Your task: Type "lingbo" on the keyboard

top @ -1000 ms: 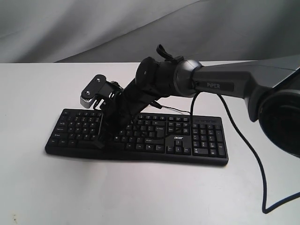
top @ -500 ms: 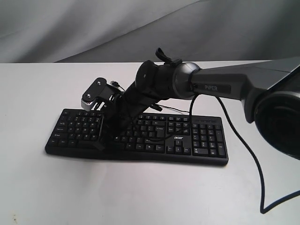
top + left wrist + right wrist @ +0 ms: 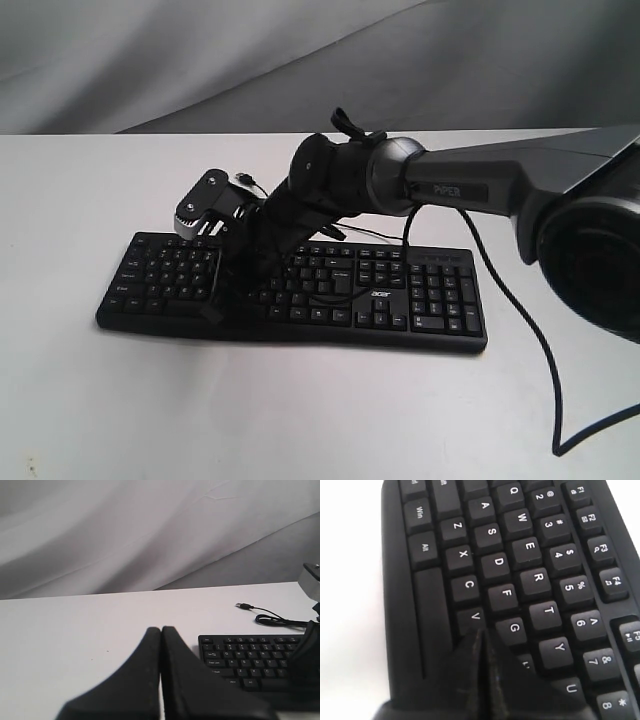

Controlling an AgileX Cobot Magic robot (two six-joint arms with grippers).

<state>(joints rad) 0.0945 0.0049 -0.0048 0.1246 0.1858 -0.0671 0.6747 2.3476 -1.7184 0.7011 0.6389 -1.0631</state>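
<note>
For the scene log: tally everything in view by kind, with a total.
Keyboard: 1
Grippers: 2, left gripper and right gripper
Cables: 2, USB cable and arm cable
Table: 1
Total: 6

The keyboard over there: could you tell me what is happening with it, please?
The right gripper, shut to a point, is down over the letter keys of the black keyboard, its tip by V and G. Whether it is pressing a key cannot be told. The left gripper, also shut, hangs over the white table beside the keyboard.
</note>
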